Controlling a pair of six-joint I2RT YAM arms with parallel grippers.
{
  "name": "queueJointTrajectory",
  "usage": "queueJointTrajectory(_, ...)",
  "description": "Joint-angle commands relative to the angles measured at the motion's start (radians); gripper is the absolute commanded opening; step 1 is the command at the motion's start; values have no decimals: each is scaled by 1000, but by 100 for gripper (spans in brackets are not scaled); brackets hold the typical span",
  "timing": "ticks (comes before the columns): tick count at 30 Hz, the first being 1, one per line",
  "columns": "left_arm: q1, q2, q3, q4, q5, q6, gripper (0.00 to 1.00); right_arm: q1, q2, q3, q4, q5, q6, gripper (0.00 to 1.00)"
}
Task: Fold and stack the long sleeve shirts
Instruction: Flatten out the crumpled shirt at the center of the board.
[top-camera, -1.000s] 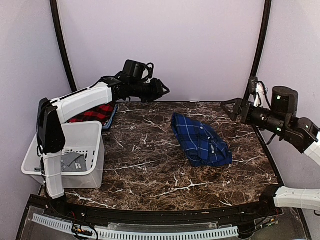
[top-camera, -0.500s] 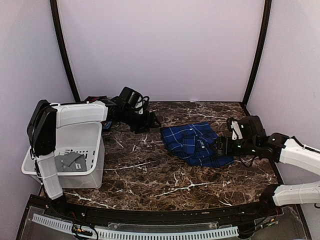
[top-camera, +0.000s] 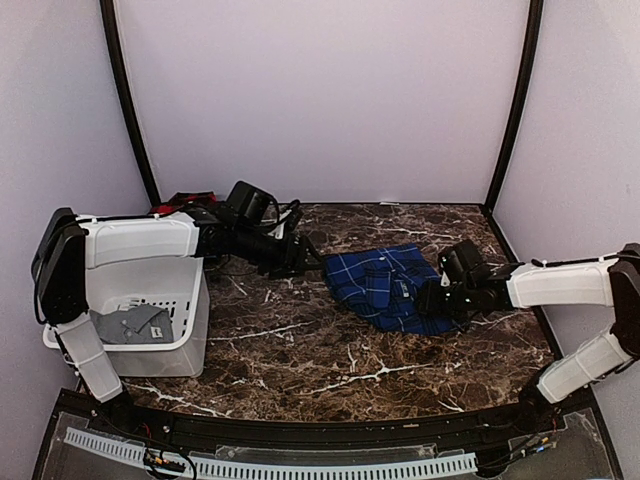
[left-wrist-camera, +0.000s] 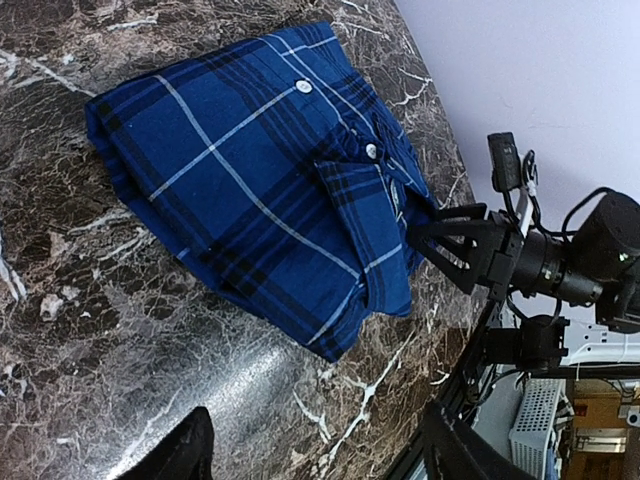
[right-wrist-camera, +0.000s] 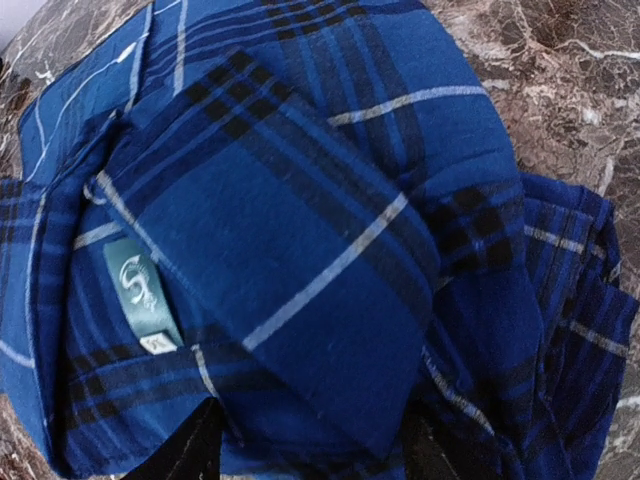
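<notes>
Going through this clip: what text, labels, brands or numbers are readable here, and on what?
No words or numbers can be read anywhere.
Teal neck label inside the blue plaid shirt: a pale curly logo, no legible letters.
Small white tag just below it: too blurred to read.

Both arms stretch low and inward, wrists nearly level. The left tool (top-camera: 312, 259) points right with fingers spread wide; the right tool (top-camera: 425, 298) points left, its fingers also parted.
</notes>
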Motion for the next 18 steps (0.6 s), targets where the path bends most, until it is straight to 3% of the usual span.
queueJointTrajectory(1, -1, -59, 8, -21, 31, 70, 70, -25, 67, 60, 98, 13, 45, 54)
queueJointTrajectory(6, -1, -46, 16, -33, 47, 92, 70, -25, 79, 99, 101, 24, 60, 46)
queueJointTrajectory(14, 1, -46, 22, -42, 29, 117, 71, -23, 62, 180, 79, 11, 52, 6)
queueJointTrajectory(18, 3, -39, 33, -23, 32, 121, 70, -23, 63, 292, 67, -19, 25, 0)
